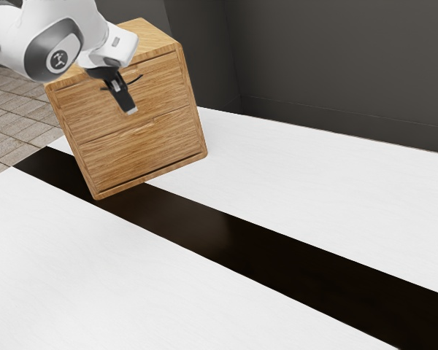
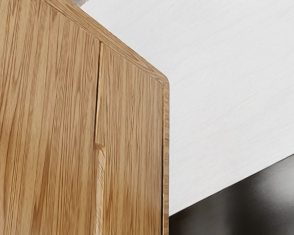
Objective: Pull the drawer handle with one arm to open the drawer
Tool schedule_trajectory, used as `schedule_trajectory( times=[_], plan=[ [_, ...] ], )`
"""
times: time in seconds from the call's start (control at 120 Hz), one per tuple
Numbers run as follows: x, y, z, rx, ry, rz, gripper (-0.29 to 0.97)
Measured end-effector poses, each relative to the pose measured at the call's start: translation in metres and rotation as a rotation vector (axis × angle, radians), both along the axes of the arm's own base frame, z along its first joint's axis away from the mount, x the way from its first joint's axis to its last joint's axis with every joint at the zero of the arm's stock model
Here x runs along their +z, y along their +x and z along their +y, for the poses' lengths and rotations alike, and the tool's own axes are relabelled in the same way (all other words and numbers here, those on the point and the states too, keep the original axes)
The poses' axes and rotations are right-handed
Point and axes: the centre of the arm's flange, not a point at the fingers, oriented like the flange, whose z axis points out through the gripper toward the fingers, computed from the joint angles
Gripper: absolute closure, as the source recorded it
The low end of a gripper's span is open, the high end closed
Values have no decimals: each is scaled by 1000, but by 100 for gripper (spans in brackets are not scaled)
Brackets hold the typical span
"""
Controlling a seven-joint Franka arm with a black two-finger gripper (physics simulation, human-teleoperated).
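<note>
Thin dark curved drawer handle (image 1: 137, 76) sits on the light oak top drawer (image 1: 160, 84) of the oak two-drawer cabinet (image 1: 157, 44). The drawer front looks flush with the frame, so we judge it not yet opened. Our black two-finger gripper (image 1: 126, 99) is right at the handle, with the drawer front directly behind the jaws. We cannot tell whether the jaws are open or closed on it. The second oak drawer (image 1: 142, 146) lies just below the jaws, also flush. The wrist view has the seam (image 2: 98, 98) between wood panels close ahead

Risks as we see them:
- If the jaws aren't properly around the handle, the pull slips off and the drawer stays put. The bar is thin, so there's little margin
- If we pull off-axis to the slide, the drawer could bind, or we drag the whole cabinet across the table instead. Nothing visible anchors it

The cabinet stands on a smooth white table top (image 1: 314, 189) that stretches well beyond the jaws. A wide glossy black stripe (image 1: 277, 255) runs past the cabinet's base. Dark grey wall (image 1: 336, 51) behind, beige tiled floor (image 1: 7, 117) past the table's edge
</note>
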Motion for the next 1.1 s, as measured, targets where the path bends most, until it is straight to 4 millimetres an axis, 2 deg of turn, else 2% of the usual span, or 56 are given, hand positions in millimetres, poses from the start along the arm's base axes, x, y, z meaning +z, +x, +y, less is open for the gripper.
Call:
schedule_trajectory(
  times=[0.125, 0.25, 0.433, 0.583, 0.725, 0.9, 1.008, 1.1],
  plan=[
    [-15, 10, 17, 6, -18, -2, 0],
    [-14, 11, 32, 8, -22, -31, 0],
    [-7, 24, 30, -35, -34, -108, 0],
    [-25, 31, 50, -37, -38, -119, 0],
    [-30, 32, 61, -39, -28, -129, 0],
    [-36, 35, 63, -56, -21, -127, -1],
    [-37, 43, 48, -84, -18, -126, 3],
    [-41, 46, 44, -94, -10, -118, -3]
  ],
)
